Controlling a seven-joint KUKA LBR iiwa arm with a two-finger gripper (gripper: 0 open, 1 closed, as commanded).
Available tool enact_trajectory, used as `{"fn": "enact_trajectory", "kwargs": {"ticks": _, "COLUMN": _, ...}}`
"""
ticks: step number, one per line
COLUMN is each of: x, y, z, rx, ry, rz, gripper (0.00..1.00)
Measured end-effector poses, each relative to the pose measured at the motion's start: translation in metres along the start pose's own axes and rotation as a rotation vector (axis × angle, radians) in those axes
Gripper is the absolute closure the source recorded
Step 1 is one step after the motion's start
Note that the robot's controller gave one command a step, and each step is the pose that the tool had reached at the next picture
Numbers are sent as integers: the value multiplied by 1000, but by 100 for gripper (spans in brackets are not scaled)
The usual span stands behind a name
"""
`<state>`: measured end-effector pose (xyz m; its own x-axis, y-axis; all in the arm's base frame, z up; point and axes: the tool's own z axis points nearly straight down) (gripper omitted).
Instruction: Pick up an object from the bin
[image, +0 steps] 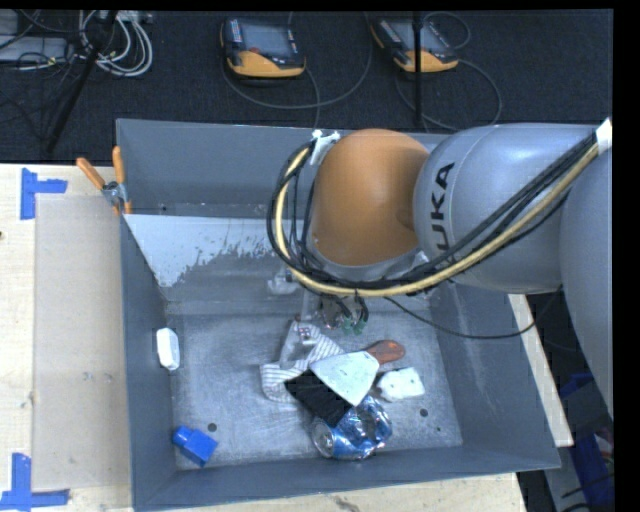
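1. We see the arm (500, 210) reaching into the bin (215, 395). Its orange cover (365, 195) hangs above and beyond the black piece (318, 397), which lies in the middle of a small heap.
2. Below that cover we pick out the gripper (322, 325), low in the bin, just beyond the black piece and a little to its left.
3. The gripper is right over a grey-and-white striped cloth (292, 368), which spreads out from under it to touch the black piece's upper left edge. That cloth is the thing nearest the gripper.
4. We cannot tell whether the gripper is open or closed, nor whether it has hold of anything; the cover and the cables (285, 215) hide too much of it.
5. A pale grey card (347, 375) lies tilted over the black piece's upper right corner.
6. Right of the card we spot a brown spoon-like thing (386, 351), and below that a white flat bit (402, 383), both just right of the black piece.
7. A crumpled blue and clear bottle (350, 432) lies against the black piece's lower right side.
8. Well to the left of the black piece a small white bar (167, 348) lies by itself near the bin's left wall.
9. Down and left of the black piece, well apart from the heap, a blue block (194, 444) lies by the near corner.
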<state>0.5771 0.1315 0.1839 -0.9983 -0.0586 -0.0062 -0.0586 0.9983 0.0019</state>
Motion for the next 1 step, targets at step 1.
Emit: {"fn": "enact_trajectory", "kwargs": {"ticks": 1, "x": 5, "y": -20, "z": 62, "rx": 1, "ry": 4, "rz": -200, "gripper": 0}}
